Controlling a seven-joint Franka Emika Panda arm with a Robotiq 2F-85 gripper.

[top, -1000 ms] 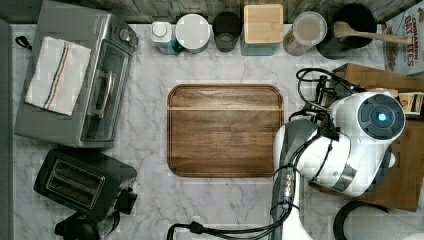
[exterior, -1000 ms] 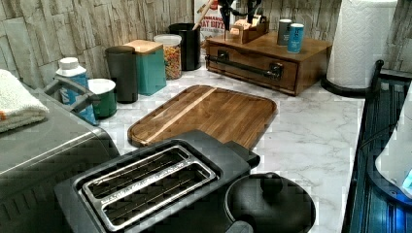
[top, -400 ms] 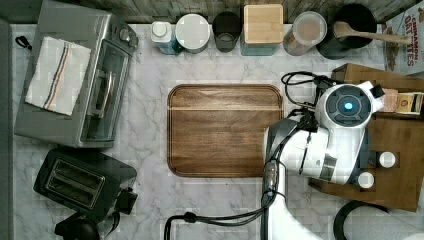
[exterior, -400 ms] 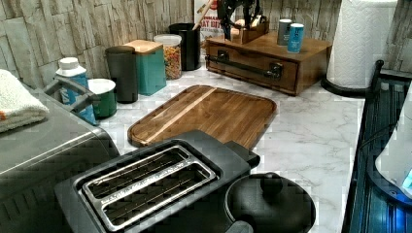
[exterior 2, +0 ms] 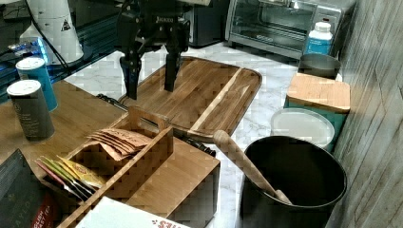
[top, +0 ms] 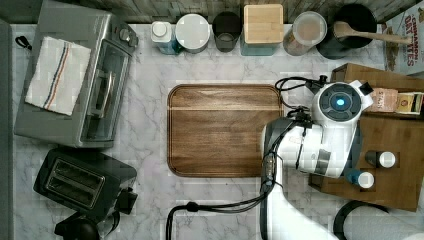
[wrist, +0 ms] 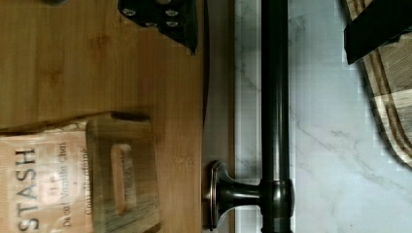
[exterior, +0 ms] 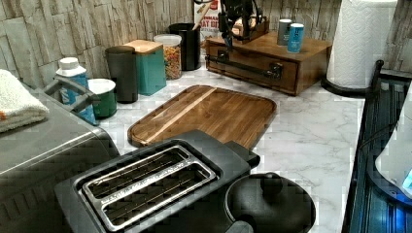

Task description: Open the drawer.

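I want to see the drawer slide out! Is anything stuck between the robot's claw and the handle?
Nothing visible is. The open gripper hangs above the handle of the drawer, one finger on each side.

Four cameras on one counter (top: 150, 90)
Overhead straight down; two low from opposite ends, sharing cutting board (exterior: 204, 114); wrist close over handle (wrist: 274, 97).

Drawer (exterior: 252, 65): light-brown bamboo, black bar handle (wrist: 274, 97).
Cutting board (top: 223, 131): dark brown, pale stripe.
Countertop (top: 150, 150): white marble, grey veining.
Toaster oven (top: 75, 80): grey; cloth (top: 57, 75) white, red and blue stripes.
Canister (exterior: 150, 65): teal, wooden lid.
Toaster (top: 82, 180): black.
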